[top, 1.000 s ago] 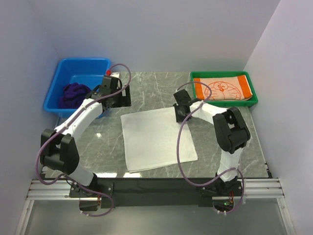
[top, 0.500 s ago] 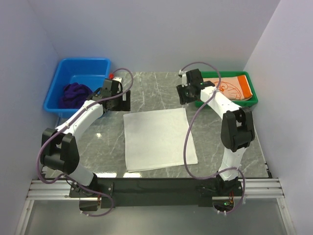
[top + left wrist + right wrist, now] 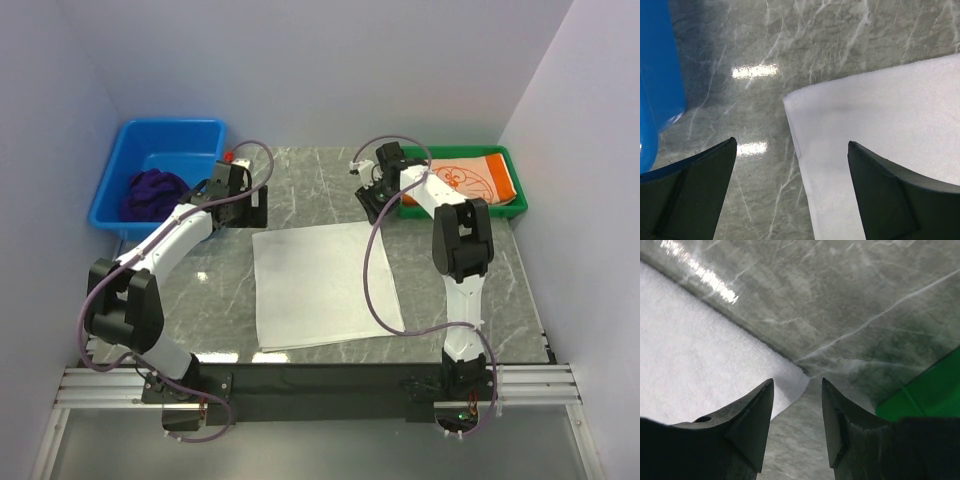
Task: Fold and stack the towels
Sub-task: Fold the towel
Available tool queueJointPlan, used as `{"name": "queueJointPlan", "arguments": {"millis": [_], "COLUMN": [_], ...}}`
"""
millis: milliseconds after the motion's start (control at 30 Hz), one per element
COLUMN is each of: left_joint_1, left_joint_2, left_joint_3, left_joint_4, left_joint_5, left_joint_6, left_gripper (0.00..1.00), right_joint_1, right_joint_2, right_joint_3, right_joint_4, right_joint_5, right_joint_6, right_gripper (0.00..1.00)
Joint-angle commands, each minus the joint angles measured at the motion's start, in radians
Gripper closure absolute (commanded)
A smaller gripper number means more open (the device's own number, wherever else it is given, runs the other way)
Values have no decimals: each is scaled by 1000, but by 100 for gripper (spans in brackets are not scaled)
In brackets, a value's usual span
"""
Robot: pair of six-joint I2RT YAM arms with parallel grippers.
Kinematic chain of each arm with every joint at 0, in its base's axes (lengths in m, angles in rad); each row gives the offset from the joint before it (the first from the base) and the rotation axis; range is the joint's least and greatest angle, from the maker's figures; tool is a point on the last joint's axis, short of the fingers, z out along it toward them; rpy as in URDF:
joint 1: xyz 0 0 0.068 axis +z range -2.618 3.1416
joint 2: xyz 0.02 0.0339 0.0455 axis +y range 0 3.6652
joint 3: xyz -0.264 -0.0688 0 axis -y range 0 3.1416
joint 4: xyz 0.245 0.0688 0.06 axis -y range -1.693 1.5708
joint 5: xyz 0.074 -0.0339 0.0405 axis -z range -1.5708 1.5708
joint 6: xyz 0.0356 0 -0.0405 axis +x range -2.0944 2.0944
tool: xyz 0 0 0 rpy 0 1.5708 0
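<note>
Right wrist: white towel (image 3: 705,355) corner between right tool (image 3: 797,384) fingers.

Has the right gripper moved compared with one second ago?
Yes. The right gripper shifted from over the white towel's far corner toward the back, ending beside the green tray.

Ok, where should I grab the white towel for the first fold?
By its two far corners, from above and the far side. The white towel lies flat on the table, so only edges offer a pinch; the left gripper hangs open over the far-left corner, the right gripper over the far-right corner.
</note>
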Motion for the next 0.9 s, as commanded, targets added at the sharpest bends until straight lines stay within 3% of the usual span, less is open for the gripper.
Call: {"name": "queueJointPlan", "arguments": {"millis": [0, 233, 700, 867], "left_joint_1": [3, 2, 2, 2], "left_joint_2": [12, 38, 81, 120], "left_joint_3": [10, 11, 20, 39], "left_joint_4": [3, 2, -20, -6], "left_joint_5": [12, 3, -28, -18], "left_joint_6": [18, 14, 5, 1], "left_gripper": [2, 2, 2, 6], "right_joint_1": [-5, -5, 0, 1], "right_joint_2": [-1, 101, 138, 136], "right_joint_3": [91, 172, 192, 184], "right_joint_4": [-53, -151, -184, -197], "right_joint_5": [-39, -67, -47, -34], "right_joint_6": [-92, -116, -133, -124], "right_gripper": [49, 49, 52, 60]}}
